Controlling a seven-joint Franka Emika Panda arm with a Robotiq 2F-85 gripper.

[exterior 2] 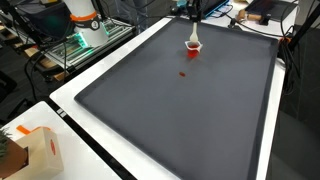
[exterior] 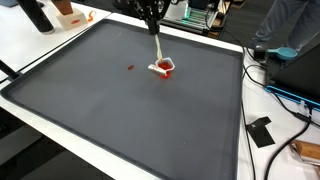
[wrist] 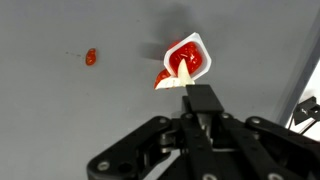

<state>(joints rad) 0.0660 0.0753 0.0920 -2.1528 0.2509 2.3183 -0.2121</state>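
Wrist view: stick [wrist: 168,82] from gripper [wrist: 200,102] into cup [wrist: 203,38]

Lab: cables [exterior: 285,92], equipment rack [exterior 2: 75,45] around table [exterior: 60,125]

tiny red speck [wrist: 91,57] unidentifiable, white stick [wrist: 167,82] mostly behind hand [wrist: 198,98]

You get bright, even overhead light in both exterior views, no glare on the dark mat [exterior: 120,110]. Your wrist view shows a soft shadow left of the red cup [wrist: 190,58], white stick [wrist: 168,82] nearly blown out, gripper [wrist: 200,103] blurred up close.
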